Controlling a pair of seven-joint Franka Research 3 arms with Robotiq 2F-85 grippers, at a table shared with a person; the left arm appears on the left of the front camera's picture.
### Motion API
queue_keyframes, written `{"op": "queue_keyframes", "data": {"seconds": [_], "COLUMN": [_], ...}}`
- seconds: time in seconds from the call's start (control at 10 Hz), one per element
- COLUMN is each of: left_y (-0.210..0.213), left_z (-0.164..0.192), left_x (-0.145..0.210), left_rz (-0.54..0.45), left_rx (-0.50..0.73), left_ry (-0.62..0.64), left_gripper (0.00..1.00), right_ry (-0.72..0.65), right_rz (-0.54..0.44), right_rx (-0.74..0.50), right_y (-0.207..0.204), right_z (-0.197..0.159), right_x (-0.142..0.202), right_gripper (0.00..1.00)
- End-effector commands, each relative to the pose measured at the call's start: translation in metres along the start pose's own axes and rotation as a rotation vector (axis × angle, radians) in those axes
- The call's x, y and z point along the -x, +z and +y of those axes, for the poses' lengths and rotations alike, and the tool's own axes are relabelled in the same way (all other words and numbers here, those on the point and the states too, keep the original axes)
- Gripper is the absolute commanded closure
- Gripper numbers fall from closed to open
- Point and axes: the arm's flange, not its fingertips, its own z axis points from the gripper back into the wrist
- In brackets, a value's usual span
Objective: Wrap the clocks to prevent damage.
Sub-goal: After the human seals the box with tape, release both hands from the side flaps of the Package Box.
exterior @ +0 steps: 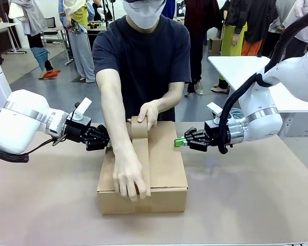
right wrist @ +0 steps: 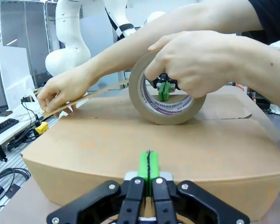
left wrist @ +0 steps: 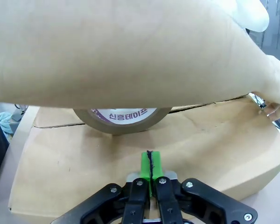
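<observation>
Black right pincer (right wrist: 149,164) has green pads (right wrist: 143,166).

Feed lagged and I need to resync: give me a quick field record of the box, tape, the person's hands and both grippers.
box: cardboard, flaps shut, on the table
tape roll: upright on box top, gripped by one hand
tape strip: runs from roll over box's robot-side edge, pressed by other hand
left gripper: shut, empty, at box's left side
right gripper: shut, empty, at box's right side
</observation>
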Motion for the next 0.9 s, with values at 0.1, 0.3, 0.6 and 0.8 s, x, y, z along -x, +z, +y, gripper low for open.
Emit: {"op": "queue_keyframes", "data": {"seconds": [0.1, 0.3, 0.6, 0.8], "left_y": [-0.0009, -0.0009, -0.0009, -0.0009], "left_z": [-0.001, -0.001, -0.001, -0.001], "left_x": [0.0017, 0.0017, 0.0017, 0.0017], "left_rz": [0.002, 0.002, 0.002, 0.002], "left_rx": [-0.001, -0.001, -0.001, -0.001], "left_ry": [0.004, 0.004, 0.004, 0.004], "left_gripper": [1.0, 1.0, 1.0, 1.0], "right_ry": [-0.008, -0.008, -0.008, -0.008], "right_rz": [0.003, 0.003, 0.003, 0.003], "right_rx": [0.011, 0.011, 0.011, 0.011], "right_y": [-0.0012, -0.0012, -0.0012, -0.0012], "right_z": [0.001, 0.001, 0.001, 0.001], "right_x": [0.0028, 0.0028, 0.0028, 0.0028], "right_gripper": [0.99, 0.99, 0.99, 0.99]}}
